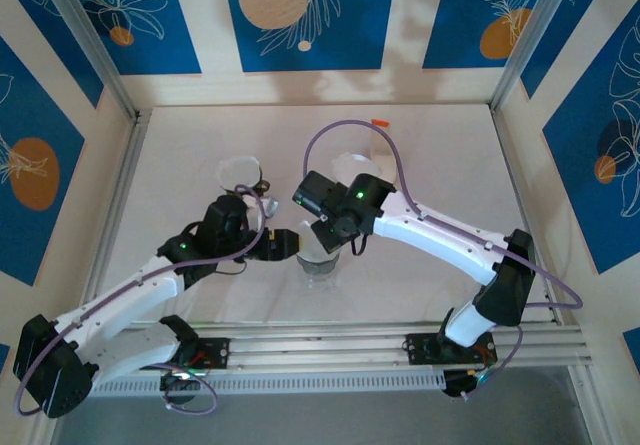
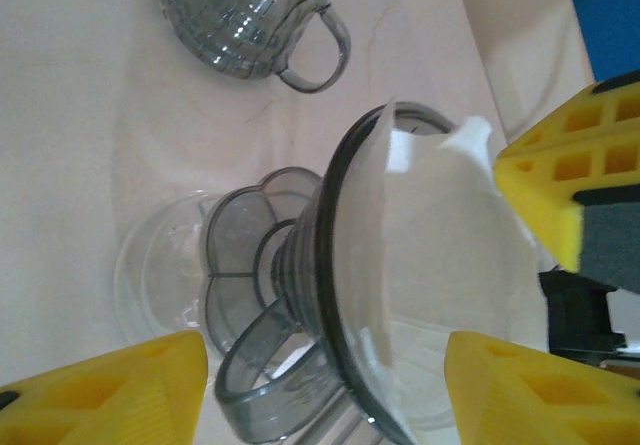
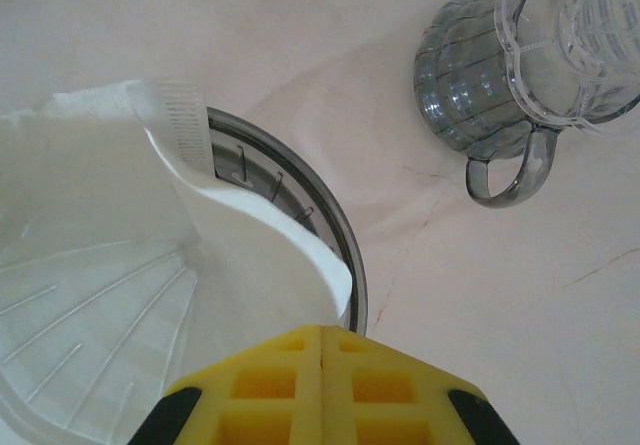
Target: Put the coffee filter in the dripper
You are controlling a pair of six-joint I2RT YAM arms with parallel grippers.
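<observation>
The dripper (image 1: 322, 263) is smoky clear plastic with a loop handle and stands at the table's middle. The white paper coffee filter (image 2: 450, 255) sits inside its cone, one corner sticking up above the rim. In the right wrist view the filter (image 3: 110, 225) lines the dripper (image 3: 340, 235). My right gripper (image 3: 322, 331) is shut, its yellow tips against the filter's near rim; I cannot tell if paper is pinched. My left gripper (image 2: 325, 365) is open, with one finger outside the dripper's rim and the other over its mouth, neither touching it.
A grey ribbed glass jug (image 3: 475, 95) and a clear cup (image 3: 575, 35) stand together behind and left of the dripper, where the top view shows the jug (image 1: 243, 177). A clear vessel stands under the dripper. A small orange piece (image 1: 380, 123) lies near the back wall.
</observation>
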